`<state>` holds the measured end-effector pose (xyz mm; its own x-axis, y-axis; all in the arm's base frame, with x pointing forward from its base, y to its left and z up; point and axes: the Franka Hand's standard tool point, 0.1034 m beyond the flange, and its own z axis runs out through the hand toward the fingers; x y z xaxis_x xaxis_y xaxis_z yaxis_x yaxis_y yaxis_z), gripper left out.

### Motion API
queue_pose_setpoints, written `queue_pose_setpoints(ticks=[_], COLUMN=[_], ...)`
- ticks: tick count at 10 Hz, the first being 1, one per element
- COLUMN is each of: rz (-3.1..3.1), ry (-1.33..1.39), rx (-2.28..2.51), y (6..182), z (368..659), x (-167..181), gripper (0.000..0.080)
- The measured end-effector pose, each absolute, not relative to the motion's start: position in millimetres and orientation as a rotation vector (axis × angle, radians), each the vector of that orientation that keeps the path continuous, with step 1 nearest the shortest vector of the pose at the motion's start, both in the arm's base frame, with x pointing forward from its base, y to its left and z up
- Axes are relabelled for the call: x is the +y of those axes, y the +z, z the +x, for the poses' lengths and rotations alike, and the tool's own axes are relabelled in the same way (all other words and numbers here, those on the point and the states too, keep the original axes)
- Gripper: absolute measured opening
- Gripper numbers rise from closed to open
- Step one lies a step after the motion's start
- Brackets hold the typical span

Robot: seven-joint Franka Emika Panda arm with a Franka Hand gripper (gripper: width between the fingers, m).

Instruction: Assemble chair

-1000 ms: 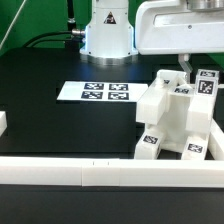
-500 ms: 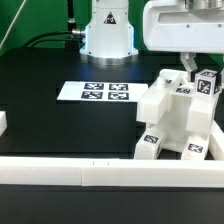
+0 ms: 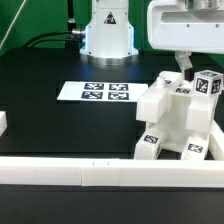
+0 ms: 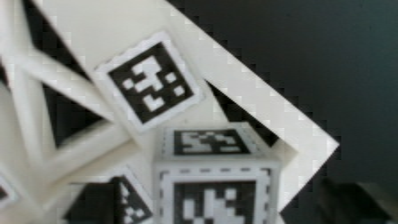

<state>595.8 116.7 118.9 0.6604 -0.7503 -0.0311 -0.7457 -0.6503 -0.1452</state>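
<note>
The chair [image 3: 178, 118] stands at the exterior view's lower right against the border rail [image 3: 110, 170] — mostly joined, I judge, tagged blocks together. My gripper [image 3: 184, 64] hovers above it; its jaws are partly open and opening — final pieces may remain.

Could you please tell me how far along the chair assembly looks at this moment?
Well along: the chair already stands as one joined white block against the border rail, with no loose parts visible on the black table. In hand: the gripper hovers over its top rear, beside a tagged cube; its jaws are partly open and opening. What remains can't be judged.
</note>
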Motion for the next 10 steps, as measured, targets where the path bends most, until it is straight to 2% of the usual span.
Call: queue_pose_setpoints(ticks=[1, 2, 4, 10], rz=[-2.748, -2.793, -2.869, -3.030], ry=[-0.035, -0.030, -0.046, -0.082], rx=[1.201, 1.097, 0.889, -0.139], y=[121.4, 123.9, 122.3, 122.4], z=[596.9, 598.6, 598.1, 595.8], x=[116.5, 117.6, 117.2, 123.0], gripper=[0.0618, 0.0643, 0.0648, 0.0649])
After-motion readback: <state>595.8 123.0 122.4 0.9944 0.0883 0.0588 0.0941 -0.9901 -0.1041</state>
